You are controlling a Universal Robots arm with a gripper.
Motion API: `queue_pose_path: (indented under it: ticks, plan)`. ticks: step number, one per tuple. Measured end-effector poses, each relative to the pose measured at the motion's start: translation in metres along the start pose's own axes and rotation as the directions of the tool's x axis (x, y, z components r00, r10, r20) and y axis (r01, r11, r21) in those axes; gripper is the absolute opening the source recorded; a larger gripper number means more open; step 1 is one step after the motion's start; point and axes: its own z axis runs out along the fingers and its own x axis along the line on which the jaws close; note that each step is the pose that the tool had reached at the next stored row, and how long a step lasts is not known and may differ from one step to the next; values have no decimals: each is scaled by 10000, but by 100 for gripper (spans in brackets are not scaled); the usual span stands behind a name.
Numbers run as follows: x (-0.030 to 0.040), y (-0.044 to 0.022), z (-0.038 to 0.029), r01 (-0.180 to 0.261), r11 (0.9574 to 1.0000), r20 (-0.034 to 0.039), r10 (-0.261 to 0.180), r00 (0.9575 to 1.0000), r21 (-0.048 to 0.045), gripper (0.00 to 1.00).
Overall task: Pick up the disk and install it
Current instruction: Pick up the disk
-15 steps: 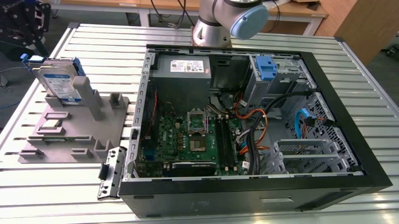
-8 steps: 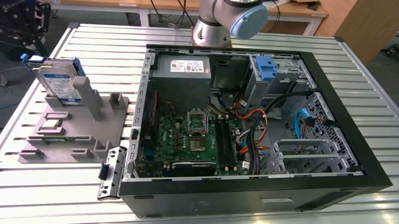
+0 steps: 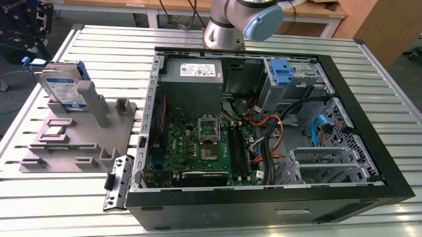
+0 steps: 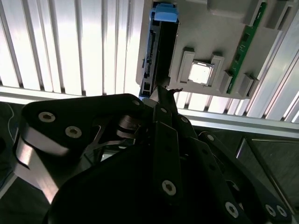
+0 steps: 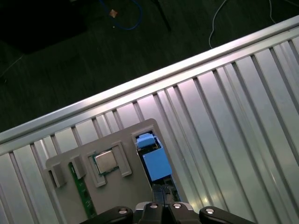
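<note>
I am looking down along my black claw (image 4: 166, 91) in both wrist views (image 5: 162, 189). Its two thin fingers are pressed together at the tips. The claw is closed, with nothing held in it.

The flat silver metal disk with blue plastic side rails (image 4: 161, 51) is right past the claw tips, farther down. It stands up on its edge, so from the claw I see its thin side and the blue tab at its end (image 5: 156, 163). The claw is lined up with it and is not gripping it.

The disk sits in a slot of a flat grey plastic holder tray (image 4: 201, 28). On that tray, just beside the disk and off to one side of the claw, lies a small shiny square chip (image 4: 202, 73) in its own pocket. A bit farther from the claw, a thin green board strip (image 4: 250, 35) stands in another slot. The tray rests on a ribbed silver metal table (image 5: 233, 116) that spreads out under the claw.

In the exterior view, the disk (image 3: 63, 91) stands upright at the back of the grey tray (image 3: 79, 148), with its white-and-blue label showing. The big black open computer case (image 3: 264, 202) lies on the table at the exterior view's right of the tray, well apart from the disk. The base of the silver-and-blue arm (image 3: 231, 24) stands behind the case.
</note>
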Motion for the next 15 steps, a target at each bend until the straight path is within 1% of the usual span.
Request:
queue_pose_path:
  ticks: [3, 7, 12, 15]
  plan:
    - [0, 0, 0, 146, 9999, -6, -146, 9999, -5, 10]
    - [0, 0, 0, 488, 9988, -22, -488, 9988, -16, 10]
    - [0, 0, 0, 987, 9951, -44, -987, 9951, -32, 10]
    - [0, 0, 0, 1047, 9945, -47, -1047, 9945, -34, 10]
